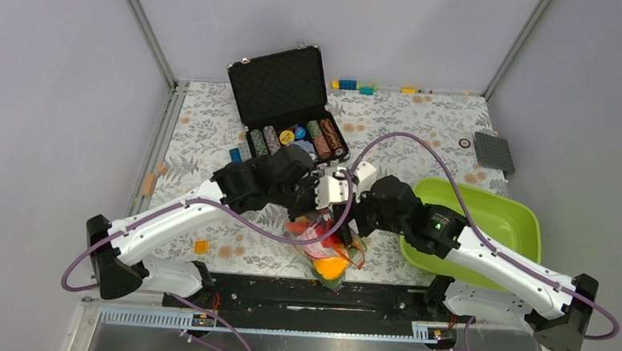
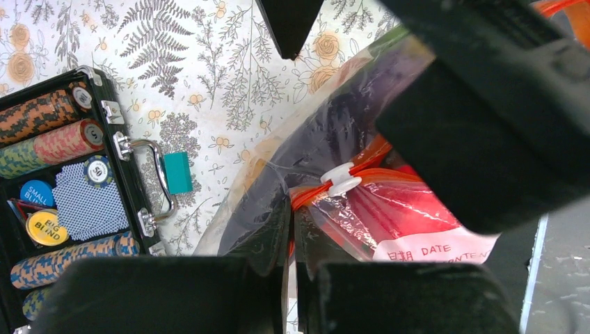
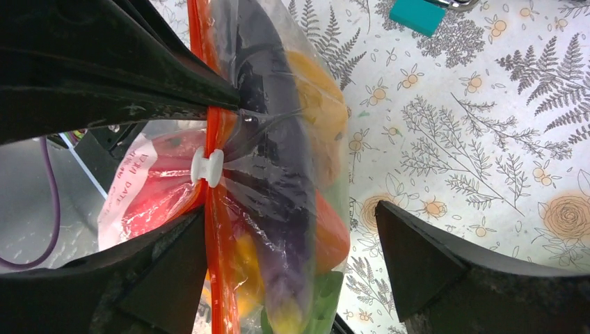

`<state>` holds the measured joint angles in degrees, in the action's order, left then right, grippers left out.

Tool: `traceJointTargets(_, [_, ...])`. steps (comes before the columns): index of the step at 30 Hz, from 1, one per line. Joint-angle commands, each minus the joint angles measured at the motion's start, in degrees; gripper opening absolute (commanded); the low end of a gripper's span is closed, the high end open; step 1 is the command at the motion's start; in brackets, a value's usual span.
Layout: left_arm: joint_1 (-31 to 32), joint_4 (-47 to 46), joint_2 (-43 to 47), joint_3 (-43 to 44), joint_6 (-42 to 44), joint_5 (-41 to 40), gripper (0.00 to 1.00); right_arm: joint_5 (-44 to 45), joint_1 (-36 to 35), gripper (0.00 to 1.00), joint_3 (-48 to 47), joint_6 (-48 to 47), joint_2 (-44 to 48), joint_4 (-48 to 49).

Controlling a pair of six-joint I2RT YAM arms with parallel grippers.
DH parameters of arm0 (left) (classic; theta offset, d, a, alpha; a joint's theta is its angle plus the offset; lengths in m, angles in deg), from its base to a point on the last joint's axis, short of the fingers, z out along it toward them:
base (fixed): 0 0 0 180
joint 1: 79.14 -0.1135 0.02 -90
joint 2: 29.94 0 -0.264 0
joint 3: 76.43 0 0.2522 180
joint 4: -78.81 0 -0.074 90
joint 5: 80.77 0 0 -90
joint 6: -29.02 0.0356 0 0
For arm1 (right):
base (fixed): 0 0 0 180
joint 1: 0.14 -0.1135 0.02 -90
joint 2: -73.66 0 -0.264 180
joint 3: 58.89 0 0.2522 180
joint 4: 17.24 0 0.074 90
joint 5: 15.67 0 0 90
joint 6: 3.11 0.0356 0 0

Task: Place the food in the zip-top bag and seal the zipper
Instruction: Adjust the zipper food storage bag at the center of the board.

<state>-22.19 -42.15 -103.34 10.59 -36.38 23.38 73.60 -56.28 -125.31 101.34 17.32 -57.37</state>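
At the near edge of the worktop point(image 1: 206, 130), right between my two arm bases, sits the zip-top bag point(image 1: 329, 255). Its lower end reaches the black rail point(image 1: 286, 291), so there's no spare room on that side.

The left tool point(image 2: 291, 229) is pressed together on the bag's mouth, pinching the zipper point(image 3: 216, 132) just beside the white slider point(image 3: 207, 167). The right tool point(image 3: 291, 212) is spread wide with the bag standing between its fingers. One finger is right up against the orange-red strip (can't tell if it touches), and the other is well apart from the plastic.

The bag looks crumpled and stuffed. The food point(image 3: 327, 229) shows through the clear film: purple eggplant point(image 3: 278, 174), yellow-orange peppers point(image 3: 320, 104), a bit of green lettuce point(image 3: 323, 299), and something red behind the white label point(image 3: 132, 188).

The lime-green tray point(image 1: 522, 223) sits close beside the right arm. The open poker chip case point(image 1: 280, 81) is just behind both wrists, so it's tight back there. The largest open stretch of floral surface is at the back right, behind the right arm. Small bricks point(image 1: 357, 86) line the far edge.
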Motion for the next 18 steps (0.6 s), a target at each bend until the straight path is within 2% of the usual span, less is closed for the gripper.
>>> traceJointTargets(1, [0.1, -1.7, -0.1, 2.4, -0.5, 3.6, 0.00, 1.2, -0.4, 0.88, 1.8, -2.7, 0.4, 3.0])
traceJointTargets(6, [-0.2, -0.4, 0.5, 3.1, -0.1, 5.6, 0.00, 4.9, -0.4, 0.77, 3.9, -5.9, 0.7, 4.6])
traceJointTargets(8, [-0.6, 0.8, 0.9, 3.4, 0.5, 7.7, 0.00, 5.7, -0.4, 0.53, 5.2, -6.2, 0.8, 5.7])
traceJointTargets(9, [-0.7, 1.0, 1.3, 3.3, 0.8, 8.3, 0.00, 5.8, -0.4, 0.46, 5.9, -6.0, 0.6, 7.1])
traceJointTargets(15, [-0.9, 1.2, 3.0, 3.1, 1.1, 11.2, 0.00, 1.6, -0.4, 0.42, 9.2, -4.5, -2.5, 11.1])
traceJointTargets(17, [-1.2, 1.2, 3.1, 2.9, 0.8, 12.3, 0.00, 1.6, -0.4, 0.38, 10.3, -3.3, -3.9, 11.8])
traceJointTargets(18, [-1.4, 1.3, 3.3, 2.8, 0.6, 12.8, 0.00, 1.8, -0.4, 0.33, 11.0, -2.6, -4.5, 12.3])
